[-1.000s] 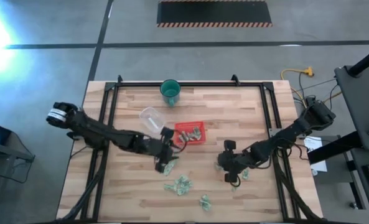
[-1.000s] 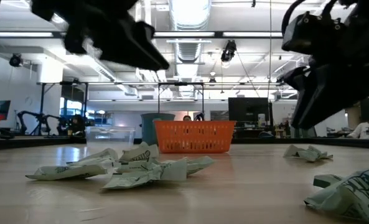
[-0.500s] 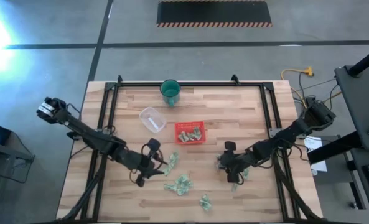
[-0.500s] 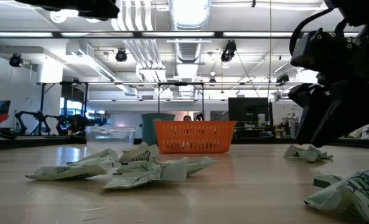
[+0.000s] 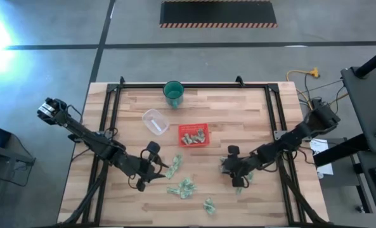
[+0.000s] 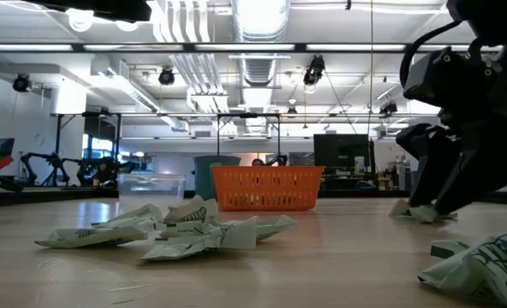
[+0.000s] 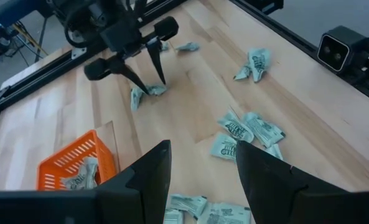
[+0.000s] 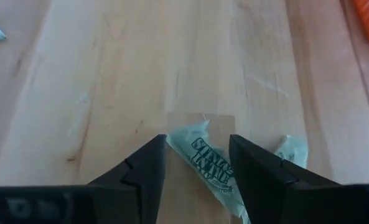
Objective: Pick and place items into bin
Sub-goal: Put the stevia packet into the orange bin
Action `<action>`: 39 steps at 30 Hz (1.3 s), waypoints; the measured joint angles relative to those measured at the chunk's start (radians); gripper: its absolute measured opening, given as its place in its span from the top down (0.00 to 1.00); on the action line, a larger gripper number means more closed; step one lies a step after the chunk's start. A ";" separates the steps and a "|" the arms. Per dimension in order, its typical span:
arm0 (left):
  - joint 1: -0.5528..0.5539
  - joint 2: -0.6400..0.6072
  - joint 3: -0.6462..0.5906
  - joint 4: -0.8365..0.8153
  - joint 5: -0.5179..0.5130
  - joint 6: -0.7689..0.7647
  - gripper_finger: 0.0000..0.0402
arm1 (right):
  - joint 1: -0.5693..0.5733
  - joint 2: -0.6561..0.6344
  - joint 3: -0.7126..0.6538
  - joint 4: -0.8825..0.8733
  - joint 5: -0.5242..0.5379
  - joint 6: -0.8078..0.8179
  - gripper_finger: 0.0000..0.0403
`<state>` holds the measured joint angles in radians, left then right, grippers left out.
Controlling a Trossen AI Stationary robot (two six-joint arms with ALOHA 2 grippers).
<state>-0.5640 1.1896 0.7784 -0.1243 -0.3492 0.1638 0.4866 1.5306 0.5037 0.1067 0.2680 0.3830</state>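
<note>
The red tray (image 5: 193, 135) sits mid-table with a few pale-green wrappers in it; it shows orange in the left wrist view (image 7: 69, 167). Several more wrappers lie loose on the wood (image 5: 182, 187) (image 7: 246, 129). My right gripper (image 8: 196, 144) is open and low over the table right of centre (image 5: 236, 178), its fingers on either side of one wrapper (image 8: 208, 163) (image 6: 417, 210). My left gripper (image 7: 200, 163) is open above the table (image 5: 159, 170), just left of a wrapper (image 5: 173, 166), touching nothing. My right gripper comes from above, pointing down, with one finger (image 8: 148, 163) on each side of a flat wrapper's end (image 8: 193, 144). The wrapper lies on the table. Whether the fingers touch it, I cannot tell.
A clear rectangular container (image 5: 154, 120) lies left of the tray, and a green cup (image 5: 173, 93) stands near the far edge. Another wrapper (image 5: 208, 204) lies by the near edge. Bare wood (image 5: 245, 120) stretches right of the tray.
My left arm has drawn back from beside the tray toward the table's left and near side, rising out of the low view. My right gripper has come down onto the wrapper beneath it.
</note>
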 joint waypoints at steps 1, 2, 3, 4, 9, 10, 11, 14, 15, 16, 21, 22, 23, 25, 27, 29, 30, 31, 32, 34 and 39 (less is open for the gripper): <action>0.000 0.000 0.000 0.000 0.000 0.000 0.59 | 0.000 0.011 0.000 0.004 -0.001 0.000 0.60; 0.000 0.000 0.000 0.000 0.000 0.000 0.59 | 0.000 0.020 0.000 0.005 -0.003 -0.001 0.60; 0.000 0.000 0.000 0.000 0.000 0.000 0.59 | 0.000 0.027 0.002 0.005 -0.004 -0.004 0.61; 0.000 0.000 0.000 0.000 0.000 0.000 0.59 | 0.000 0.031 0.006 0.005 -0.004 -0.015 0.62; 0.000 0.000 0.000 0.000 0.000 -0.001 0.59 | 0.000 0.034 0.018 0.002 -0.008 -0.066 0.71; -0.001 0.000 0.000 0.000 0.000 -0.001 0.59 | 0.000 0.032 0.020 0.001 -0.007 -0.076 0.73; -0.001 0.000 0.000 0.000 0.000 -0.001 0.59 | 0.000 0.031 0.024 0.001 -0.007 -0.089 0.76; -0.001 0.000 0.000 0.000 0.000 -0.001 0.59 | 0.000 0.031 0.036 0.002 -0.007 -0.123 0.86; -0.001 0.001 0.000 0.001 0.000 -0.001 0.59 | 0.000 0.031 0.039 0.001 -0.007 -0.134 0.89; -0.001 0.001 0.000 0.000 0.000 -0.001 0.59 | 0.000 0.031 0.044 0.001 -0.007 -0.148 0.93; -0.001 0.001 0.000 0.000 0.000 -0.001 0.59 | 0.000 0.029 0.063 0.001 -0.007 -0.183 0.98; -0.001 0.001 0.000 0.000 0.000 -0.001 0.59 | 0.000 0.029 0.068 0.001 -0.006 -0.194 0.98; -0.001 0.001 0.000 0.000 0.000 -0.001 0.59 | 0.000 0.029 0.074 0.002 -0.004 -0.207 0.98; -0.001 0.001 0.000 0.000 0.000 -0.001 0.59 | 0.000 0.028 0.090 0.001 0.011 -0.240 0.98; -0.001 0.001 0.000 0.000 0.000 -0.001 0.59 | 0.000 0.024 0.113 0.001 0.041 -0.292 0.98; -0.001 0.001 0.000 -0.004 0.000 -0.001 0.59 | 0.000 0.018 0.138 0.001 0.091 -0.356 0.98; -0.001 0.001 0.000 -0.013 0.000 -0.002 0.59 | 0.000 0.014 0.152 0.001 0.128 -0.388 0.98; -0.001 0.001 0.000 -0.029 0.000 -0.009 0.59 | 0.000 0.010 0.166 0.002 0.171 -0.420 0.98; -0.001 0.001 0.000 -0.045 -0.001 -0.025 0.59 | -0.002 0.005 0.182 0.001 0.221 -0.449 0.98; -0.001 0.001 0.000 -0.076 -0.006 -0.057 0.59 | -0.011 -0.002 0.213 0.003 0.326 -0.488 0.98; -0.002 0.001 0.000 -0.112 -0.028 -0.097 0.59 | -0.100 -0.010 0.281 0.003 0.385 -0.518 0.98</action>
<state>-0.5659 1.1904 0.7784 -0.2363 -0.3776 0.0669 0.3867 1.5206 0.7846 0.1101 0.6528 -0.1350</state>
